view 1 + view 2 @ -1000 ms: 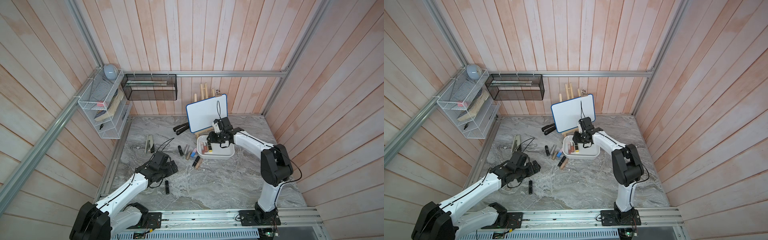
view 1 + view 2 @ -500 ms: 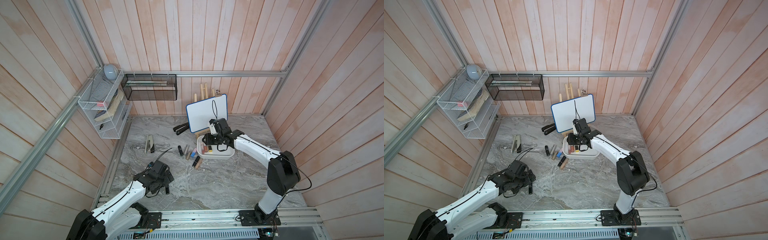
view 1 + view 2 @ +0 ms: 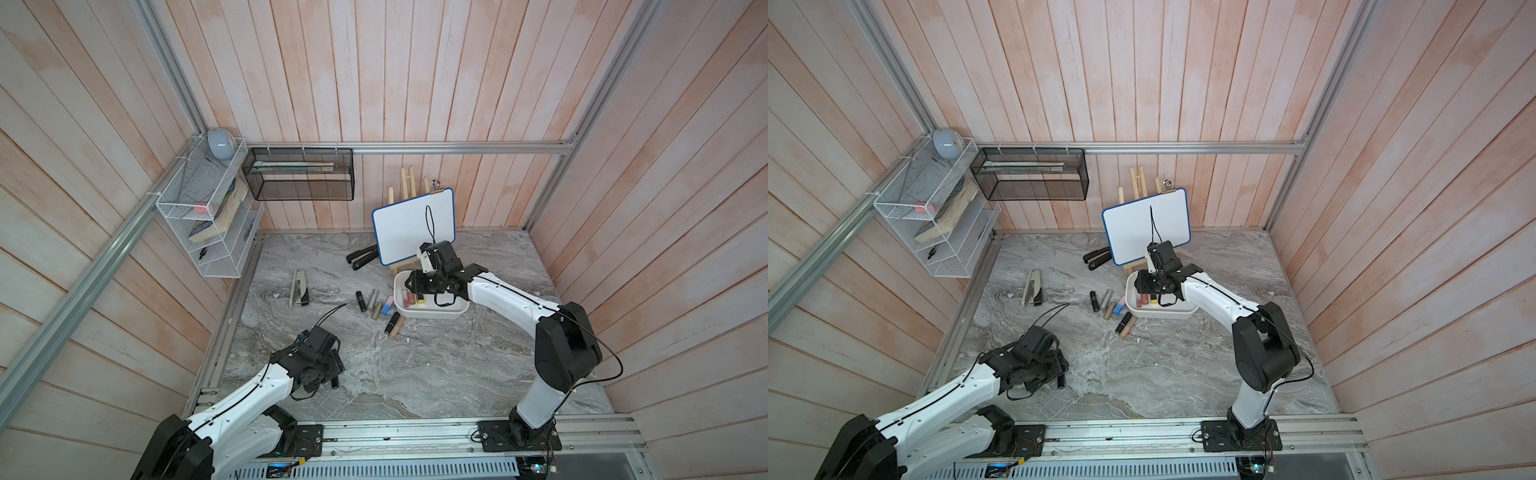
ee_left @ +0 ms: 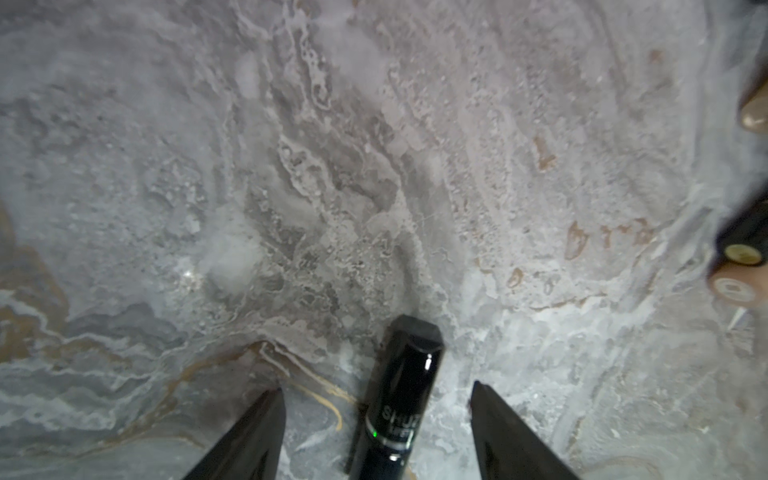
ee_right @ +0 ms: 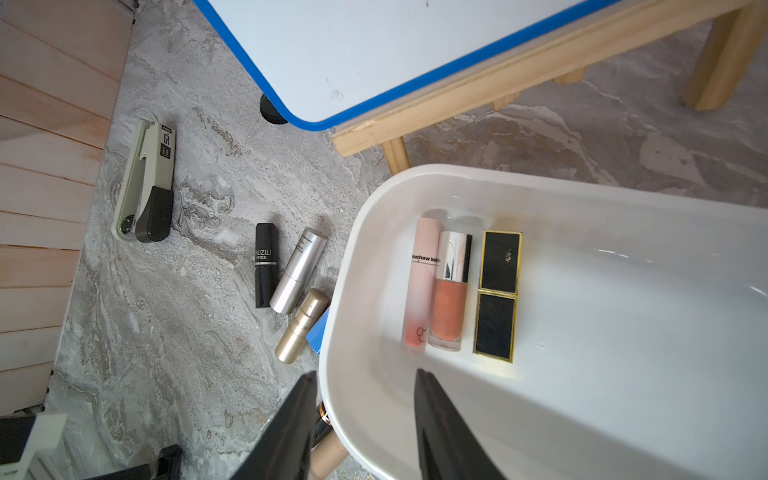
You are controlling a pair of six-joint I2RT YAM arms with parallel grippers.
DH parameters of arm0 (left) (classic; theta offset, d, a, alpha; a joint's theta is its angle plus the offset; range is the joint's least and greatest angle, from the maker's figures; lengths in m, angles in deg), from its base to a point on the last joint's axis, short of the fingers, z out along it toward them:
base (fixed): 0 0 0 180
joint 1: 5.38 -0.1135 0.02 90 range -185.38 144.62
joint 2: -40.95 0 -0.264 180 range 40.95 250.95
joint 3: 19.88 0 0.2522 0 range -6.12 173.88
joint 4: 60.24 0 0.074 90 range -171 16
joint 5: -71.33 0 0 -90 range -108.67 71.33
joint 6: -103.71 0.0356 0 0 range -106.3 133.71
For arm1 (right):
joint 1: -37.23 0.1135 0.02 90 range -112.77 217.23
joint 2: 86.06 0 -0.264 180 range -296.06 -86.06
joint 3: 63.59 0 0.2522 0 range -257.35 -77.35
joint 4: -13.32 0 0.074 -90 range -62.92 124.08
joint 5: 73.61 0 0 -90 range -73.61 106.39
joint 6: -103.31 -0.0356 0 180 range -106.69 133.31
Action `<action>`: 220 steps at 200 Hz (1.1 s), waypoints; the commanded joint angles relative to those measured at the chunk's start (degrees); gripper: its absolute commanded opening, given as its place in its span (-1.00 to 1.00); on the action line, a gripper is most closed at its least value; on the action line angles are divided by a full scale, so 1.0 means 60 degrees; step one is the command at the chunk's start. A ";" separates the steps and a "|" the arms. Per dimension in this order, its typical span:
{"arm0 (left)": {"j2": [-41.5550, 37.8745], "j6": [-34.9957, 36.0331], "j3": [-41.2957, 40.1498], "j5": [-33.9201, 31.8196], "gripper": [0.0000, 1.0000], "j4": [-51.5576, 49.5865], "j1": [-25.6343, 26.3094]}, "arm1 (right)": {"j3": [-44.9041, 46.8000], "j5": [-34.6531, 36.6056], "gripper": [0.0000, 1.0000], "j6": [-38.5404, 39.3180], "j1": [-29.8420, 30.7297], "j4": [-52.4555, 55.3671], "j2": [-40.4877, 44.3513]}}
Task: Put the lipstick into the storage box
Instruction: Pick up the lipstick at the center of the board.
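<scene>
Crouches low on the counter [image 3: 415, 365], well away from the storage box [image 3: 432, 314], left claw [image 4: 376, 388] spread wide around a black lipstick [image 4: 399, 399] (lying flat, jaws clear of it). Straddles the storage box rim with the right claw [image 5: 365, 374], half open, forearm outstretched.

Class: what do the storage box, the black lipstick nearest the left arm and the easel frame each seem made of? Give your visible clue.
Storage box: likely glossy white plastic, given its smooth moulded walls and soft highlights.
Black lipstick: glossy black casing, probably plastic, with sharp reflections and printed lettering.
Easel frame: pale unpainted wood, with faint grain and square-cut edges.
</scene>
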 commanded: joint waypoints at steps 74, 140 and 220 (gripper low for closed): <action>0.1091 0.0807 0.0260 0.0320 0.07 0.0088 0.0083 | 0.0382 0.0037 -0.14 -0.0166 0.0016 -0.0431 0.0457; 0.1521 0.1027 0.0317 0.0609 -0.12 0.0132 0.0083 | 0.0663 0.0066 -0.14 -0.0224 -0.0028 -0.0735 0.0691; 0.2566 0.1335 0.0626 0.1050 -0.41 -0.0008 0.0083 | 0.1410 -0.0167 -0.14 -0.0363 -0.0285 -0.1440 0.1012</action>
